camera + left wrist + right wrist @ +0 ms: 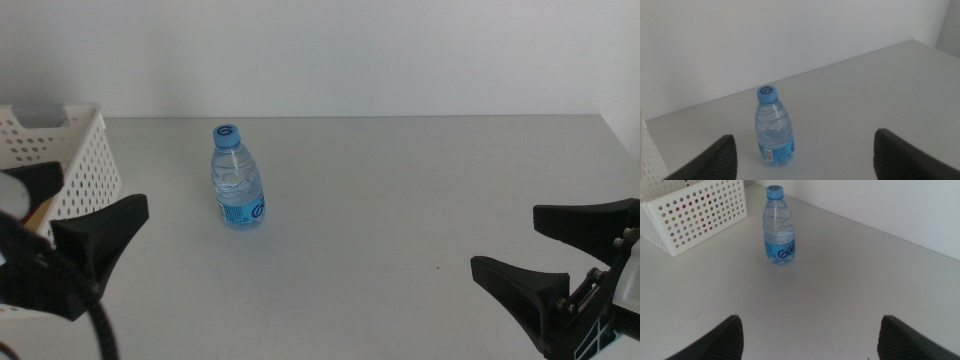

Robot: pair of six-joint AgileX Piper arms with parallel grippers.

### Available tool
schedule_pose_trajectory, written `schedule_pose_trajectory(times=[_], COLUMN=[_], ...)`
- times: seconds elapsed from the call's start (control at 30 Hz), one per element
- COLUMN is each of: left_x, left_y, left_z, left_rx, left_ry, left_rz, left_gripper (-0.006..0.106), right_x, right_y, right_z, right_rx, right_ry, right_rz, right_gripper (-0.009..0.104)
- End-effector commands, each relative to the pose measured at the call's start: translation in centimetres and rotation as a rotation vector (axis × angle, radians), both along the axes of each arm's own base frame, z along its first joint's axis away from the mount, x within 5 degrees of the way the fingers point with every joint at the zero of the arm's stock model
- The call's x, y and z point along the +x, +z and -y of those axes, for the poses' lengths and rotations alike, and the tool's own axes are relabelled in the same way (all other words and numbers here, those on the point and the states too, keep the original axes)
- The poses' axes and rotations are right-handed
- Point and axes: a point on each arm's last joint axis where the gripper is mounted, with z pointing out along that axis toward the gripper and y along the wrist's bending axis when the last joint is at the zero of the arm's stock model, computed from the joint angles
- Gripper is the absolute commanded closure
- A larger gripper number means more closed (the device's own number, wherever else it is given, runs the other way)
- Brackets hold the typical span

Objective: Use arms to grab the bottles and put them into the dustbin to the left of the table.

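Note:
One small clear water bottle [237, 178] with a blue cap and blue label stands upright on the off-white table [420, 190], left of the middle. It also shows in both wrist views, as the bottle [774, 131] and the bottle [778, 227]. The white perforated dustbin [72, 160] sits at the table's left edge, a short way left of the bottle. My left gripper [100, 192] hovers open in front of the dustbin, with nothing between its fingers. My right gripper [505, 240] is open and empty at the lower right, far from the bottle.
Red and yellow patches show through the holes of the dustbin [695, 212]; I cannot tell what they are. A white wall runs behind the table's far edge. Bare tabletop lies between the bottle and the right gripper [810, 322].

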Motion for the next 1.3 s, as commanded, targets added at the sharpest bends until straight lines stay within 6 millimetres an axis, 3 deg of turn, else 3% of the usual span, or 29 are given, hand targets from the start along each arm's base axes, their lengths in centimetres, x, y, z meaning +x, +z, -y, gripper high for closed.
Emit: schedule_pose_trajectory(times=[0.0, 0.23, 0.43, 0.57, 1.1, 1.27], left_x=[1.4, 4.1, 4.1, 3.8, 5.2, 6.4], left_y=[1.2, -1.1, -5.9, -7.8, -11.4, -11.4], left_z=[0.6, 1.8, 1.2, 0.8, 1.4, 2.0], left_rx=[-0.042, -0.037, -0.212, -0.232, -0.203, -0.223], left_ry=[0.004, 0.018, 0.087, 0.104, 0.116, 0.118], left_rz=[0.075, 0.066, 0.192, 0.277, 0.148, 0.206], left_gripper=[0.007, 0.007, 0.007, 0.007, 0.007, 0.007], right_x=[0.2, 0.2, 0.2, 0.2, 0.2, 0.2], right_y=[2.1, 2.1, 2.1, 2.1, 2.1, 2.1], right_z=[0.0, 0.0, 0.0, 0.0, 0.0, 0.0], right_rx=[0.059, 0.059, 0.059, 0.059, 0.059, 0.059], right_ry=[-0.006, -0.006, -0.006, -0.006, -0.006, -0.006], right_rz=[0.110, 0.110, 0.110, 0.110, 0.110, 0.110], right_gripper=[0.025, 0.025, 0.025, 0.025, 0.025, 0.025])
